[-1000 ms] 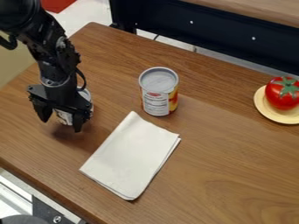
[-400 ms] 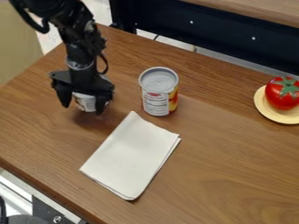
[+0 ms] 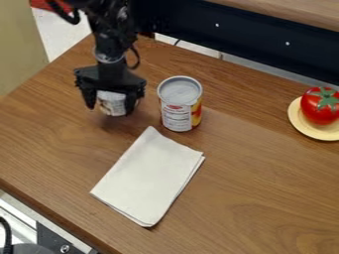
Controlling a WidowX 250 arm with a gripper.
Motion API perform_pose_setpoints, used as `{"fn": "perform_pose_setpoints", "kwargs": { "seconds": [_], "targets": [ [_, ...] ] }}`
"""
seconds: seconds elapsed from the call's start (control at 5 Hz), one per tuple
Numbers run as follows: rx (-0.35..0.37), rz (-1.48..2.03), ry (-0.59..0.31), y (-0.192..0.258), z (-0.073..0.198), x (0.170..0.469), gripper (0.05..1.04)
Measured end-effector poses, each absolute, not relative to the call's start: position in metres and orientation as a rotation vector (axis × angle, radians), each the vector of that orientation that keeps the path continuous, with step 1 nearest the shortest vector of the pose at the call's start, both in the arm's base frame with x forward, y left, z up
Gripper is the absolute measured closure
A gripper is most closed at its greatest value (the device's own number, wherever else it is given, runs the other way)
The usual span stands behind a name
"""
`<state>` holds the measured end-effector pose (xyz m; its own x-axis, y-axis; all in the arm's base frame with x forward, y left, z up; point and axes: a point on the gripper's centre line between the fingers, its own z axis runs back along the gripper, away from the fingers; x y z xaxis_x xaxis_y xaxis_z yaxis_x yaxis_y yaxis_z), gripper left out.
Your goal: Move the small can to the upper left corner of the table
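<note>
small can held upright in the gripper, upper left part of the table

the table (image 3: 265, 198) is brown wood with a visible grain, set slantwise in the view. behind it stand a dark metal frame (image 3: 245, 37) and another wooden surface (image 3: 291, 10), with pale floor (image 3: 56, 37) at the upper left, a beige panel (image 3: 19, 54) beside it and something red at the top edge. a metal rail (image 3: 15, 214) shows past the table's lower left edge.

the small can (image 3: 112, 104) points roughly up and down along its long axis, its upper end toward the gripper (image 3: 110, 106) and covered by it, its labelled side facing the camera. the jaws are closed in around it, one on either side. whether its bottom touches the wood, i cannot tell.

it is left of the big can (image 3: 179, 105), apart from it, which stands upright. nearer the camera lies a folded white cloth (image 3: 149, 176). at the right, a tomato (image 3: 320, 106) sits on a yellow plate (image 3: 299, 123).
</note>
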<state>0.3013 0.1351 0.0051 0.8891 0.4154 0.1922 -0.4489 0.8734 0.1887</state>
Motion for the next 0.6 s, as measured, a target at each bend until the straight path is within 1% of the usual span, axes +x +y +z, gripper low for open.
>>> {"fn": "perform_pose_setpoints", "kwargs": {
  "seconds": [0.4, 0.6],
  "targets": [
    [0.249, 0.522, -0.164, 0.1374, 0.0025, 0.3234, 0.087],
    [0.219, 0.511, -0.122, 0.1347, 0.0001, 0.3161, 0.087]
  ]
}}
